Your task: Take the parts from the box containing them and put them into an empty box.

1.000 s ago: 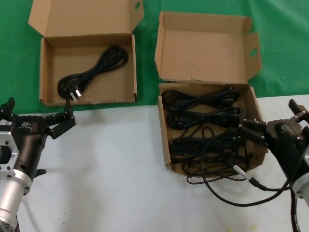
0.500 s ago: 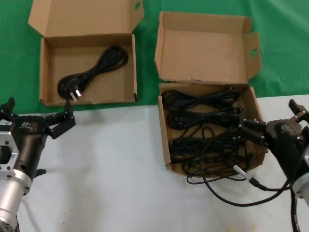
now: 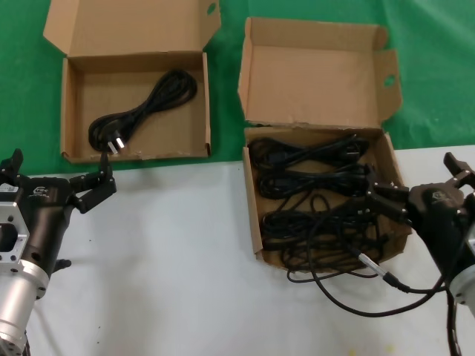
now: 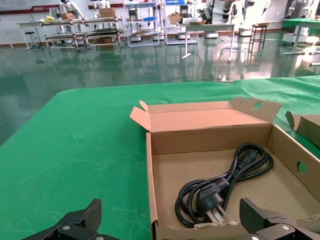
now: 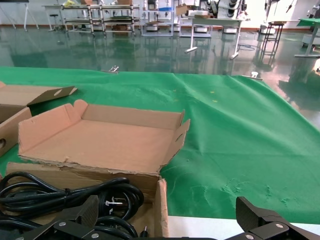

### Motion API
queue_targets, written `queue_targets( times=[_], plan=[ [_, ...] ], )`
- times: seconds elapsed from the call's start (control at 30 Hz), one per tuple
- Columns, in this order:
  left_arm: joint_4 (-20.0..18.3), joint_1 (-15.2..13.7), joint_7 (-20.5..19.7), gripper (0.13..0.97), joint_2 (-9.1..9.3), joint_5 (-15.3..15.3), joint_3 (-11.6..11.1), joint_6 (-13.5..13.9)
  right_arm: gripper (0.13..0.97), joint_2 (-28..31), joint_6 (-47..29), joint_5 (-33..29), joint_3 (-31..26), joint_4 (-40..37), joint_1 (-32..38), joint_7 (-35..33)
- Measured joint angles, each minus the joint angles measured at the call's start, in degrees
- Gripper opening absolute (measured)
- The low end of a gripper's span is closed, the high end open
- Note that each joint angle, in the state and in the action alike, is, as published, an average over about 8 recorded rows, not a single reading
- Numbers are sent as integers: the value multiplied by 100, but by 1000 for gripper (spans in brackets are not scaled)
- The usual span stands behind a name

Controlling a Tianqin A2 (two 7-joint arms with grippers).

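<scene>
The squarer box with the ragged hinge (image 3: pixel 253 215) holds several black cord bundles (image 3: pixel 319 200); they also show in the right wrist view (image 5: pixel 60 192). The wider box (image 3: pixel 68 111) holds one coiled cord with a plug (image 3: pixel 145 107), also seen in the left wrist view (image 4: pixel 225 182). My right gripper (image 3: pixel 420 185) is open and empty, its jaws either side of the squarer box's right wall (image 5: pixel 161 210) near the front corner. My left gripper (image 3: pixel 59 174) is open and empty just in front of the wider box's front left corner (image 4: pixel 152 227).
My own thin silver-tipped cable (image 3: pixel 378 271) loops over the white table (image 3: pixel 171 259) in front of the squarer box. Green cloth (image 3: pixel 22 89) covers the back. Both lids stand open behind the trays.
</scene>
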Motion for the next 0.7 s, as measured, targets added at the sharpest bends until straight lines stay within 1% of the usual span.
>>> queue_targets(
  times=[0.7],
  plan=[
    [0,0,0,966,0,0,0,0,966,0,0,0,0,0,0,0]
  ],
)
